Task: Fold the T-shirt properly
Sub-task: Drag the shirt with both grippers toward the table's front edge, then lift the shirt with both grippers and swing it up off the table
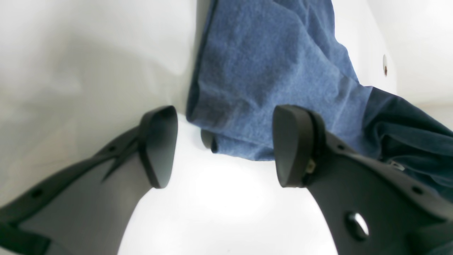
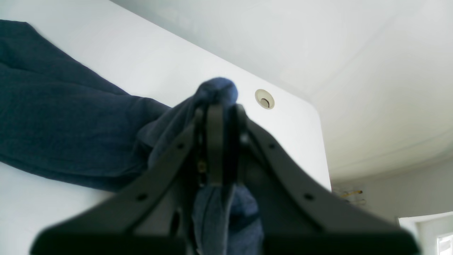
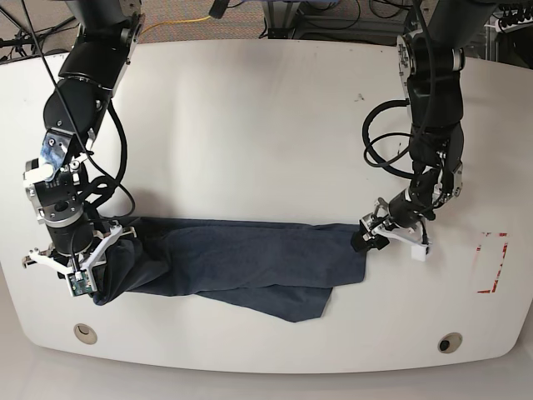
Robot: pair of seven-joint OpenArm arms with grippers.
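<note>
We are seeing the T-shirt [image 3: 241,262] lying stretched in a long rumpled band across the near part of the white table [image 3: 250,125]. Our right gripper [image 2: 216,141] is pinching one end of it, jaws closed with blue cloth bunching out between them. Our left gripper [image 1: 224,147] is hovering at the other end, jaws spread wide, holding nothing, the shirt's edge lying just beyond the fingertips [image 1: 293,141].

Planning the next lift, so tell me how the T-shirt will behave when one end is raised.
The T-shirt will likely sag and drape: it already lies in soft wrinkled folds. Where the right claw pinches it, the cloth bunches, so it probably gathers rather than holding an edge. It looks unlikely to slip, though the end by the open left claw is unheld and may trail.
</note>
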